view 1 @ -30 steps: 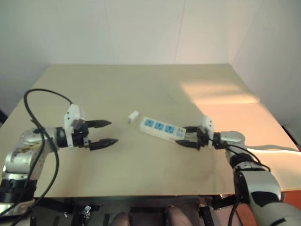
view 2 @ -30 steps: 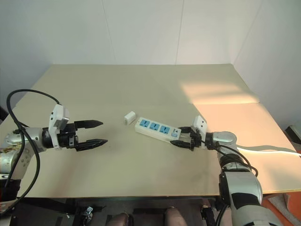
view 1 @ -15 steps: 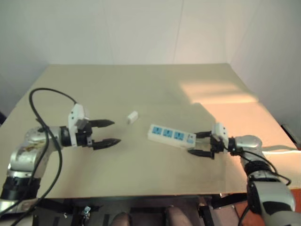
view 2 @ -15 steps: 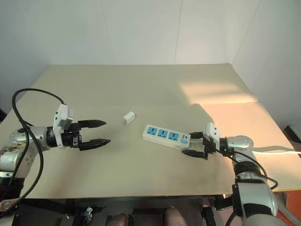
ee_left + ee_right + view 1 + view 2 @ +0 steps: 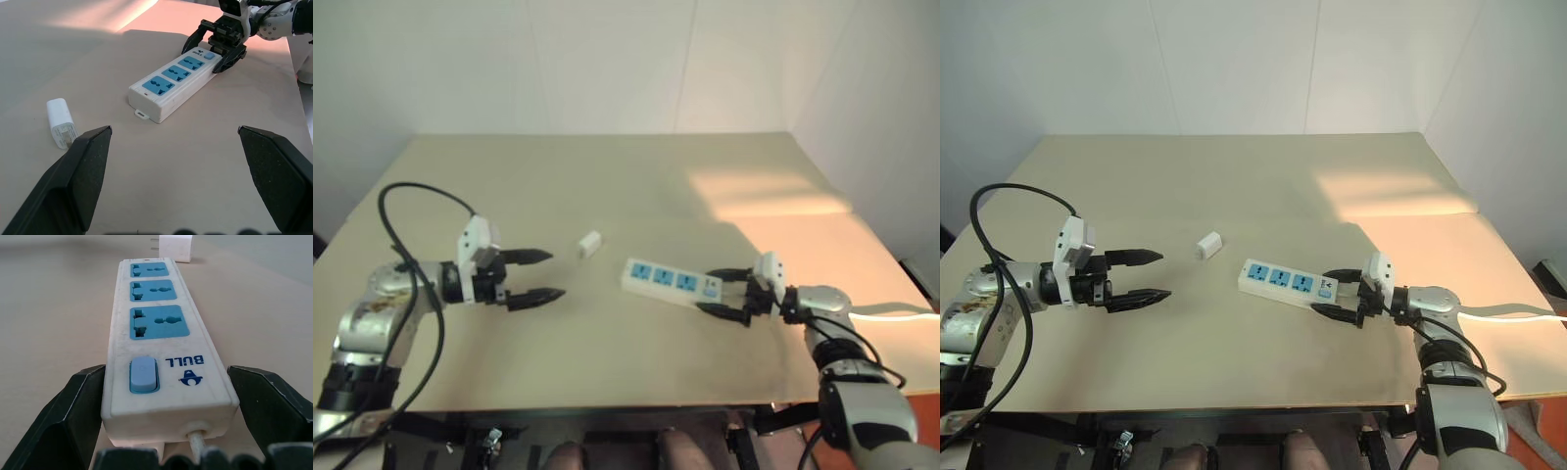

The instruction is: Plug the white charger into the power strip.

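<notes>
The power strip (image 5: 668, 280) lies flat at mid-table, a white bar with three blue sockets, and shows large in the right wrist view (image 5: 161, 347). My right gripper (image 5: 706, 292) is shut on its switch end, one black finger against each long side. The white charger (image 5: 590, 243) lies loose on the table, left of the strip's far end and apart from it. Further left, my left gripper (image 5: 547, 275) hovers open with nothing between its fingers. It points toward the charger (image 5: 61, 123) and the strip (image 5: 173, 81).
The tan table (image 5: 607, 186) has bare room behind and in front of the strip. A thin white cable (image 5: 891, 309) runs off past the table's right edge. A black cable (image 5: 406, 196) loops over my left arm.
My right gripper pulled the power strip to the right and slightly nearer, then held it still over the last half second. The charger and my left gripper stayed put.
</notes>
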Controlling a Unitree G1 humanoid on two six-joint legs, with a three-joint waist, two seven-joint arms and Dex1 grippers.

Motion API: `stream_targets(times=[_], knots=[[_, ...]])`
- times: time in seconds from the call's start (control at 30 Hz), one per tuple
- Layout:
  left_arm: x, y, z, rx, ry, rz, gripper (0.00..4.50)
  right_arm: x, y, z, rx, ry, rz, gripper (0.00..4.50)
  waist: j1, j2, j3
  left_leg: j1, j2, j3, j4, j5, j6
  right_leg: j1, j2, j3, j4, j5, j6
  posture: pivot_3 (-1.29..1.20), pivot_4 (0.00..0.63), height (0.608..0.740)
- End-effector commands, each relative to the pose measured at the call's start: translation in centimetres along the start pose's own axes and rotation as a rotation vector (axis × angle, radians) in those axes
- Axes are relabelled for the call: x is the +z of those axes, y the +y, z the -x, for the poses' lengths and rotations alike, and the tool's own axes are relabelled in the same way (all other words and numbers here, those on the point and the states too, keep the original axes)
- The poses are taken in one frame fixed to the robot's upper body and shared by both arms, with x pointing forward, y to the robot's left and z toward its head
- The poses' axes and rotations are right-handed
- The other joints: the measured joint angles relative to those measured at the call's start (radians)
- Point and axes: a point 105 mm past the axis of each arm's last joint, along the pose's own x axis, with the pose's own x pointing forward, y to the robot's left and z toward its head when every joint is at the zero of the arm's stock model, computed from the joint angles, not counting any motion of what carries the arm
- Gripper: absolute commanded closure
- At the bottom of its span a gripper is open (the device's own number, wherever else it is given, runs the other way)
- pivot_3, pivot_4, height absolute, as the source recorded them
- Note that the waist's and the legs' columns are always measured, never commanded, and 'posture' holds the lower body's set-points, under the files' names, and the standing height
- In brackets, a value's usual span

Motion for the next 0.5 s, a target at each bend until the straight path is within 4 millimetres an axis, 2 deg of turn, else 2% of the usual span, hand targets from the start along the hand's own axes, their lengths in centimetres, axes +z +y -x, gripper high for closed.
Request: stream_targets(times=[0.03, 0.2, 0.23, 0.33, 0.5], knots=[[0.88, 0.01, 0.43, 0.008, -0.012, -0.043, 0.00, 0.67, -0.46, 0.17, -0.019, -0.033, -0.001, 0.02, 0.000, 0.000, 0.000, 0.000, 0.000, 0.000, 0.000, 0.000, 0.000, 0.000, 0.000, 0.000, 0.000, 0.000, 0.000, 0.00, 0.150, 0.740], [0.85, -0.05, 0.57, 0.014, -0.012, -0.043, 0.00, 0.31, -0.43, 0.09, -0.028, -0.027, -0.018, 0.02, 0.000, 0.000, 0.000, 0.000, 0.000, 0.000, 0.000, 0.000, 0.000, 0.000, 0.000, 0.000, 0.000, 0.000, 0.000, 0.00, 0.150, 0.740], [0.87, -0.08, 0.59, 0.013, -0.013, -0.042, 0.00, 0.29, -0.35, 0.06, -0.022, -0.027, -0.020, 0.40, 0.000, 0.000, 0.000, 0.000, 0.000, 0.000, 0.000, 0.000, 0.000, 0.000, 0.000, 0.000, 0.000, 0.000, 0.000, 0.00, 0.150, 0.740], [0.93, -0.14, 0.61, 0.012, -0.015, -0.042, 0.00, 0.27, -0.36, -0.03, -0.031, -0.029, -0.010, 1.07, 0.000, 0.000, 0.000, 0.000, 0.000, 0.000, 0.000, 0.000, 0.000, 0.000, 0.000, 0.000, 0.000, 0.000, 0.000, 0.00, 0.150, 0.740], [0.96, -0.17, 0.56, 0.010, -0.014, -0.042, 0.00, 0.30, -0.65, -0.07, -0.072, -0.023, 0.038, 1.07, 0.000, 0.000, 0.000, 0.000, 0.000, 0.000, 0.000, 0.000, 0.000, 0.000, 0.000, 0.000, 0.000, 0.000, 0.000, 0.00, 0.150, 0.740]])
